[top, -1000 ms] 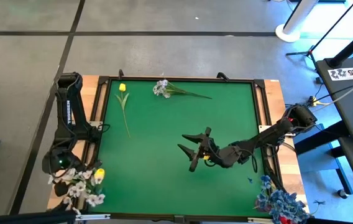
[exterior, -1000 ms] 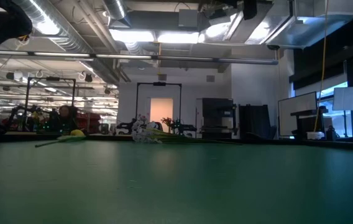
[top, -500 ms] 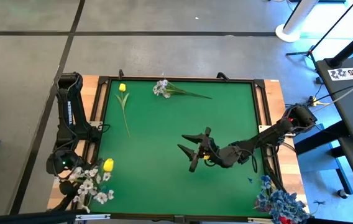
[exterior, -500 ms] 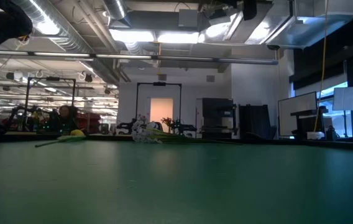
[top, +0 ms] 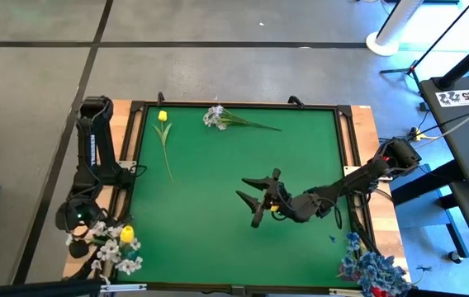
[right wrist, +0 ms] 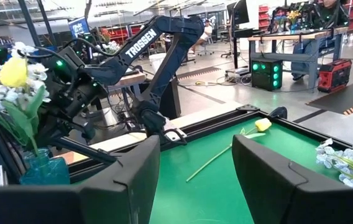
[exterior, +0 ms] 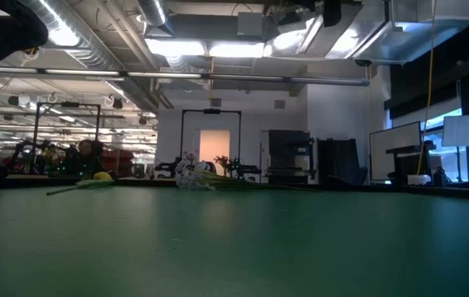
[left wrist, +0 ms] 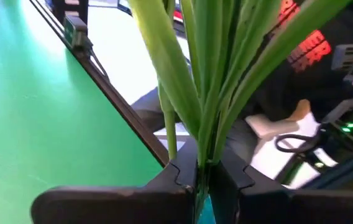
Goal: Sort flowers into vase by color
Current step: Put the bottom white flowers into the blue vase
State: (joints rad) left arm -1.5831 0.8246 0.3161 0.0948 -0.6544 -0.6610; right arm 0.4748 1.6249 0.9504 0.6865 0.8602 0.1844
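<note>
High view shows me the flowers split 3 ways. A yellow tulip stands among white blossoms over the left vase, directly beyond the tips of my left gripper, whose jaws are pressed together on its green stems. I judge that tulip is being seated but not yet let go. A blue bunch with a touch of red sits off the table's near right corner, well behind my right gripper, so that colour looks largely sorted. Left to do: 1 yellow tulip on the mat and 1 white spray, both lying flat on the green mat well ahead of the right gripper's jaws, which stand apart and empty near mid-table.
</note>
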